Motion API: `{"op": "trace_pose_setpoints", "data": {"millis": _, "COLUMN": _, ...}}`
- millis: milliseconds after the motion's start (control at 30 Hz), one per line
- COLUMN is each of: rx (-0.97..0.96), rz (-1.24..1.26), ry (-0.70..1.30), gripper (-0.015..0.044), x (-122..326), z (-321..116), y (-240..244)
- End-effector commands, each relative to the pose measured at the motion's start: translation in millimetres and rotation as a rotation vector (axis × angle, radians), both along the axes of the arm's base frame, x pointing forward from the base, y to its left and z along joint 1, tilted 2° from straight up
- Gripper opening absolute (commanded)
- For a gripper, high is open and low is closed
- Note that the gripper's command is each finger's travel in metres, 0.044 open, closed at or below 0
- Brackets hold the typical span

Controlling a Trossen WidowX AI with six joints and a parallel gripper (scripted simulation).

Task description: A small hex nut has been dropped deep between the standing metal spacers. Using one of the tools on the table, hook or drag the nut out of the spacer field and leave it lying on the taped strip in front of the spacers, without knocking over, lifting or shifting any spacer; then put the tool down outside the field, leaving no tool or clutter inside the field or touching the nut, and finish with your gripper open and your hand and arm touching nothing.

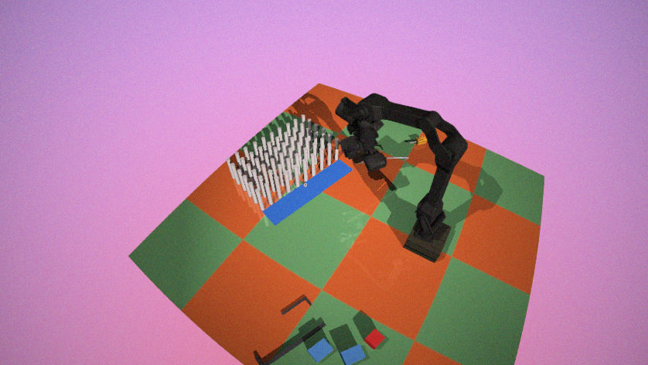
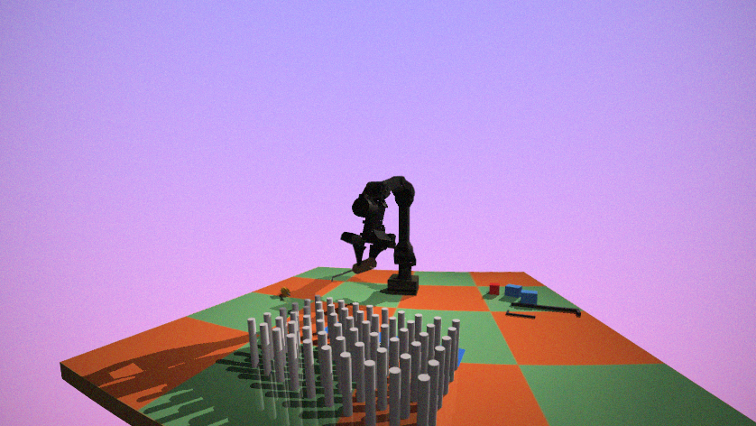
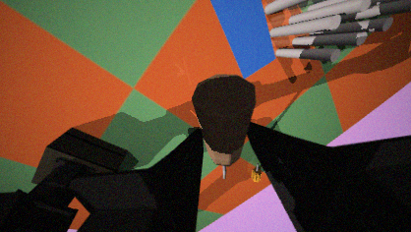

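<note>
Pale metal spacers [image 1: 261, 199] [image 2: 394, 396] [image 3: 310, 26] stand upright in a dense field. The blue taped strip [image 1: 290, 202] [image 3: 241, 34] runs along the field's front. The small hex nut [image 1: 305, 185] lies at the strip's edge nearest the spacers, in the top view. My gripper [image 1: 375, 161] [image 2: 364, 263] [image 3: 223, 130] is shut on the brown handle [image 2: 366, 265] [image 3: 223, 98] of a tool with a thin metal shaft [image 1: 397, 158] [image 2: 343, 274] [image 3: 224, 172]. It holds the tool above the table, beyond the strip's right end, outside the field. The fingers hide the handle in the top view.
A small yellow-ended object [image 1: 421, 140] [image 2: 285, 291] [image 3: 256, 174] lies beyond the held tool. Far from the arm lie a short black hook [image 1: 294, 305] [image 2: 520, 314], a long black hooked bar [image 1: 291, 346] [image 2: 549, 308], two blue blocks [image 1: 320, 350] [image 1: 352, 354] and a red block [image 1: 374, 338] [image 2: 493, 289].
</note>
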State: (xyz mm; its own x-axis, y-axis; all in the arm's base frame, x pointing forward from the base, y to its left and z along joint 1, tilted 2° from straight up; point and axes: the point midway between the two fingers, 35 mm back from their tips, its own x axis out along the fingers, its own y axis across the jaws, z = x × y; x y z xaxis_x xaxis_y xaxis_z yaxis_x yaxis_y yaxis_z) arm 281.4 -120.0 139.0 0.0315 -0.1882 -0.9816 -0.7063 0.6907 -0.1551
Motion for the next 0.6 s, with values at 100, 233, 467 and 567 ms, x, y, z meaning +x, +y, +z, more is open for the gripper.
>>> {"op": "trace_pose_setpoints", "data": {"millis": 100, "rx": 0.048, "rz": -0.217, "ry": -0.032, "gripper": 0.0, "x": -1, "z": 1, "y": -22}}
{"op": "trace_pose_setpoints", "data": {"millis": 233, "rx": 0.077, "rz": -0.35, "ry": -0.051, "gripper": 0.0, "x": -3, "z": 1, "y": -35}}
{"op": "trace_pose_setpoints", "data": {"millis": 467, "rx": 0.127, "rz": -0.579, "ry": -0.084, "gripper": 0.0, "x": -9, "z": 2, "y": -59}}
{"op": "trace_pose_setpoints", "data": {"millis": 567, "rx": 0.148, "rz": -0.675, "ry": -0.099, "gripper": 0.0, "x": -12, "z": 2, "y": -69}}
